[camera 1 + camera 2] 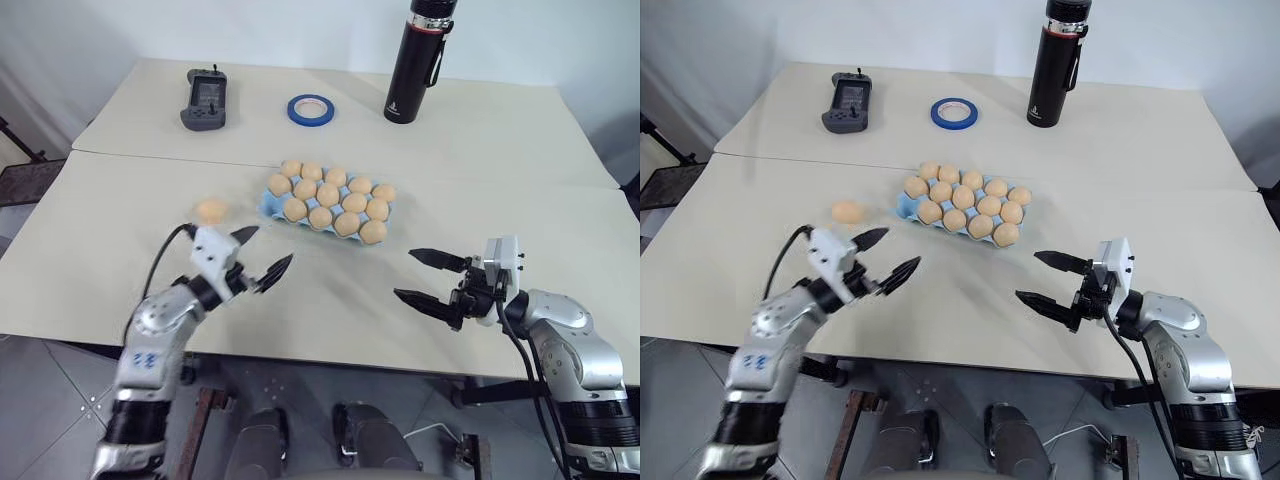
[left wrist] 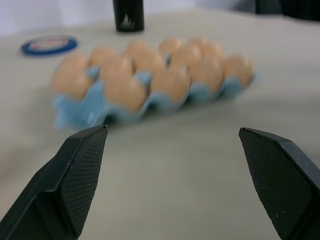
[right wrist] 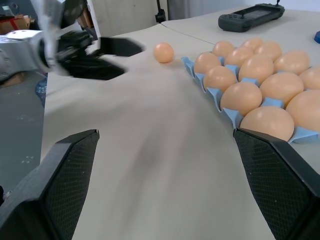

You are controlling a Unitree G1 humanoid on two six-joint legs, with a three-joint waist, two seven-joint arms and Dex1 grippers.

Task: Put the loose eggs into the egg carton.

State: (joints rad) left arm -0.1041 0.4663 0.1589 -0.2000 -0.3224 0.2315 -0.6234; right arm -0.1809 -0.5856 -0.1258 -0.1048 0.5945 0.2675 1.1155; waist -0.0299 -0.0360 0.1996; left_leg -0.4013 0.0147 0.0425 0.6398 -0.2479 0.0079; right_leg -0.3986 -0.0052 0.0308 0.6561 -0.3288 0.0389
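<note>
One loose egg (image 1: 847,211) lies blurred on the desk (image 1: 960,300) beside the egg carton (image 1: 906,205). Eggs hide most of the carton's cups. The left claw (image 1: 883,258) and right claw (image 1: 1042,280) both gape wide, empty.

Both arms reach forward, bent at the elbow, each with its wrist roughly level. The left tool (image 1: 262,255) points forward and toward the right tool, its two black fingers (image 2: 75,175) spread wide with nothing between them. The right tool (image 1: 428,278) points forward and toward the left tool, fingers (image 3: 280,185) likewise wide apart and empty. The two tools sit well apart.
</note>
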